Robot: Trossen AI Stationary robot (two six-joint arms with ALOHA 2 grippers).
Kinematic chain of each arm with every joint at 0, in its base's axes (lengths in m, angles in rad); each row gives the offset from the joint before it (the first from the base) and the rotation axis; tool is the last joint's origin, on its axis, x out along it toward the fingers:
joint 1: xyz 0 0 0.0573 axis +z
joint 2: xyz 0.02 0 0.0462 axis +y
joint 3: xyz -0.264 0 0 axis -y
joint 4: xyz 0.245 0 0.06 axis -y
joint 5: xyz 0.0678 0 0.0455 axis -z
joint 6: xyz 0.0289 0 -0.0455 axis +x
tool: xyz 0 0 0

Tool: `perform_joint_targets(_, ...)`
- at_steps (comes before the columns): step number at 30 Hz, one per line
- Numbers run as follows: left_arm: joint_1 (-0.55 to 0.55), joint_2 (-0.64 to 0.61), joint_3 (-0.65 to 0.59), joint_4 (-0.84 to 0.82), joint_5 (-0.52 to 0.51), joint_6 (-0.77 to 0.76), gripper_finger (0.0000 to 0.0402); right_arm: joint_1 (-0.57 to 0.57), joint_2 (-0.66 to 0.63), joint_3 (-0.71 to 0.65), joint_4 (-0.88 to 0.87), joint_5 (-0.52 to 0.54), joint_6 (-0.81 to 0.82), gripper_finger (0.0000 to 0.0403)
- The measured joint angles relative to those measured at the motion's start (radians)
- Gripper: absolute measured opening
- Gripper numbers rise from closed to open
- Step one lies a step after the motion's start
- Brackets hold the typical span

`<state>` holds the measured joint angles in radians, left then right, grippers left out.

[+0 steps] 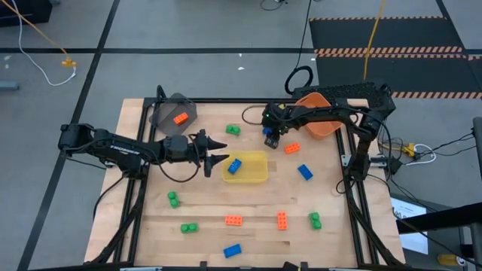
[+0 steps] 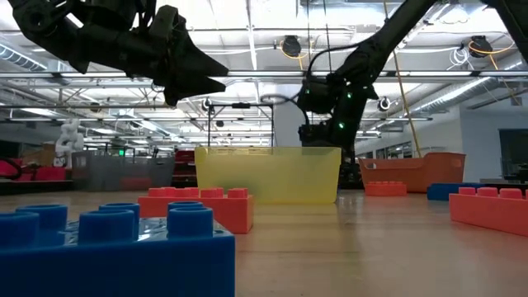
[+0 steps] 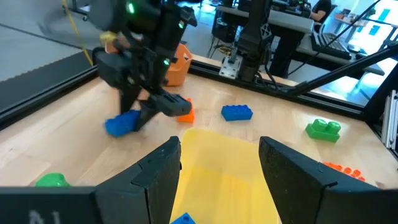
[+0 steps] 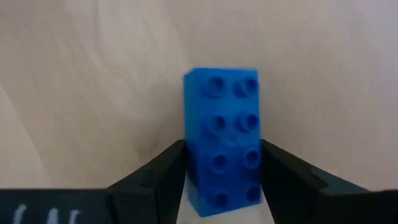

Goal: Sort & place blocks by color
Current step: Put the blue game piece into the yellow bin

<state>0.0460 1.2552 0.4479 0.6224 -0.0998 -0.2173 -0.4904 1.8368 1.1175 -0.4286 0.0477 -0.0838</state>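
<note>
A blue block [image 4: 222, 137] lies studs up on the wooden table [image 1: 256, 199], between the yellow bin [image 1: 248, 168] and the orange bin [image 1: 318, 117]. My right gripper [image 4: 222, 163] points steeply down over it. Its fingers stand open on either side of the block's end nearest the wrist. My left gripper [image 1: 221, 151] hovers open at the yellow bin's left end with nothing between its fingers. A second blue block [image 1: 234, 166] lies inside that bin, and an orange block [image 1: 180, 118] lies in the grey bin [image 1: 173, 111]. Green, orange and blue blocks are scattered over the table. My right gripper's fingers [image 4: 168, 171] stand close against the blue block's two long sides [image 4: 189, 155], near one end. They come from above and lie across the block. I cannot tell whether they touch it. The block looks flat on the table.
Loose blocks lie near: green [image 1: 233, 129], orange [image 1: 292, 148], blue [image 1: 304, 172]. Toward the near edge lie green [image 1: 173, 199], green [image 1: 188, 227], orange [image 1: 234, 220], orange [image 1: 282, 220], green [image 1: 315, 220] and blue [image 1: 232, 251]. Black frame rails [image 1: 354, 188] border the table.
</note>
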Motion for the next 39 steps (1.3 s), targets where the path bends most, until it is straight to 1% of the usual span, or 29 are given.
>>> perform_joint_targets(2,0.0,0.0,0.0,0.0,0.0,-0.001,0.0216,0.002,-0.009,0.002,-0.003,0.003,-0.024,0.0165)
perform_joint_targets(6,0.0,0.0,0.0,-0.005,0.0,-0.001,0.0216,0.001,-0.011,0.002,-0.01,0.004,-0.046,0.0119)
perform_joint_targets(13,-0.001,0.0,0.0,-0.012,0.0,-0.001,0.0216,0.002,-0.035,0.0,-0.027,0.005,-0.071,0.0119)
perform_joint_targets(15,-0.001,0.0,0.0,-0.018,0.0,0.0,0.0216,0.008,-0.076,0.0,-0.029,0.004,-0.075,0.0119)
perform_joint_targets(17,-0.001,0.0,0.0,-0.022,0.0,0.001,0.0216,0.026,-0.143,0.0,-0.028,-0.008,-0.088,0.0119)
perform_joint_targets(19,-0.001,0.0,0.0,-0.027,0.0,0.006,0.0216,0.06,-0.219,0.0,-0.02,-0.063,-0.103,0.0119)
perform_joint_targets(21,-0.001,0.0,0.0,-0.03,0.0,0.014,0.0216,0.114,-0.293,0.001,-0.001,-0.105,-0.105,0.0119)
perform_joint_targets(25,0.01,0.0,0.0,-0.03,0.0,0.013,0.0216,0.238,-0.388,0.002,0.023,-0.104,-0.092,0.0119)
perform_joint_targets(28,0.021,0.0,0.0,-0.036,-0.002,-0.005,0.0216,0.309,-0.394,0.002,0.041,-0.102,-0.047,0.0119)
perform_joint_targets(32,0.027,0.0,0.0,-0.042,-0.003,-0.029,0.0216,0.364,-0.342,0.002,0.05,-0.101,-0.029,0.0119)
perform_joint_targets(38,0.027,0.0,0.0,-0.049,-0.008,-0.029,0.0216,0.376,-0.255,0.002,0.058,-0.099,0.028,0.0119)
perform_joint_targets(39,0.027,0.0,0.0,-0.053,-0.008,-0.029,0.0216,0.375,-0.247,0.002,0.059,-0.098,0.04,0.0125)
